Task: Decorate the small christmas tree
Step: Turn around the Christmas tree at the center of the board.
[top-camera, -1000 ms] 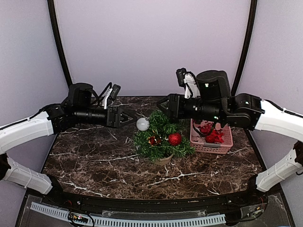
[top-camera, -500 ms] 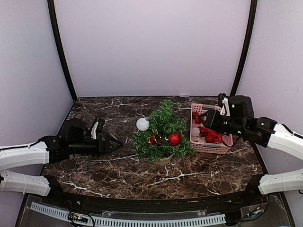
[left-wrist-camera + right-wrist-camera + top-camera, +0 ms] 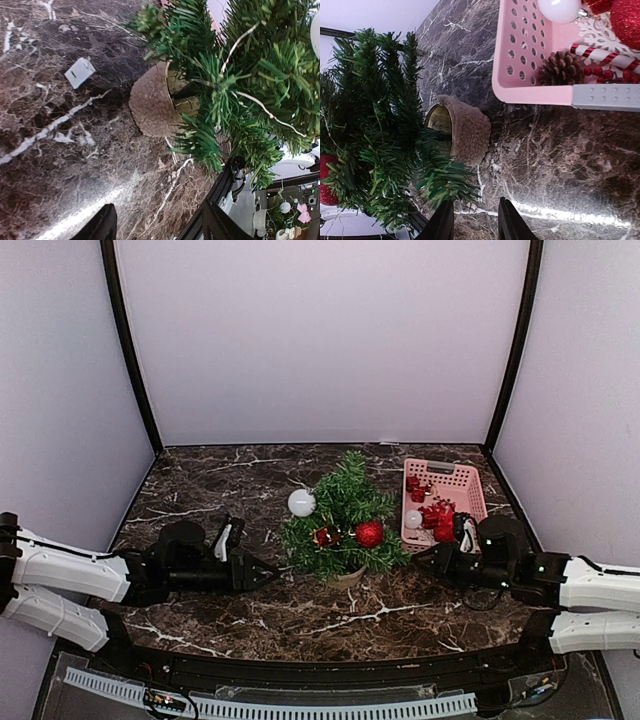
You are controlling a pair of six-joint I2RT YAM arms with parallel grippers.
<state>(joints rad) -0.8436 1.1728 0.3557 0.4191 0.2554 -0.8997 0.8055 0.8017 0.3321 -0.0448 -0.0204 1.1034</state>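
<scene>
The small christmas tree [image 3: 343, 515] stands upright on its round tan base [image 3: 347, 578] near the middle of the dark marbled counter [image 3: 200, 490]. A white ball [image 3: 301, 502] hangs on its left side. A red glitter ball [image 3: 369, 533] and a smaller red ornament [image 3: 326, 536] hang on its near side. Just right of the tree, toward the counter's far right corner, sits a pink basket [image 3: 470, 478] holding red and white ornaments and a pine cone [image 3: 561, 67].

The left gripper [image 3: 268, 573] lies low over the counter left of the tree's base, pointing at it, its fingers apart with nothing between them. The right gripper [image 3: 420, 560] lies low by the basket's near edge, facing the base from the right, its fingers a narrow gap apart and empty. A small white tag [image 3: 79, 72] lies on the counter near the base.
</scene>
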